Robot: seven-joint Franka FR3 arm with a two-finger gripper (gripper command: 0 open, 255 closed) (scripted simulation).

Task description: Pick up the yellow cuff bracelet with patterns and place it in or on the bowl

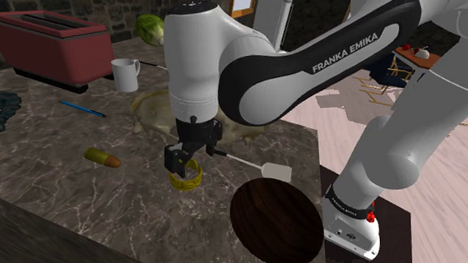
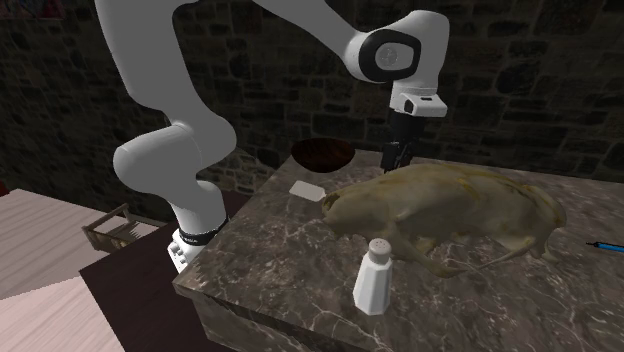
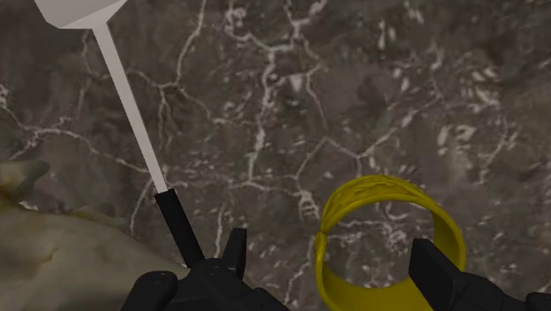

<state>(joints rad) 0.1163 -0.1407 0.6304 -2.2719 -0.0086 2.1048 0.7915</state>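
Note:
The yellow patterned cuff bracelet [image 1: 187,180] lies on the dark marble counter [image 1: 54,185]. My black gripper [image 1: 183,162] hangs just above it, pointing down, fingers open. In the wrist view the bracelet [image 3: 371,187] lies toward one finger of the gripper [image 3: 335,269]; that finger overlaps its rim, the other stands clear of it. Nothing is clasped. The dark brown bowl [image 1: 277,221] rests at the counter's near corner, a short way from the bracelet toward the stand. In the second exterior view the gripper [image 2: 395,158] hangs beside the bowl [image 2: 322,153].
A white spatula [image 1: 263,168] with a black handle lies behind bracelet and bowl. A beige lumpy object [image 2: 450,205] sits right behind the gripper. A white mug [image 1: 125,74], blue pen [image 1: 83,108], red toaster [image 1: 50,41], small orange item [image 1: 102,157] and salt shaker [image 2: 374,278] stand around.

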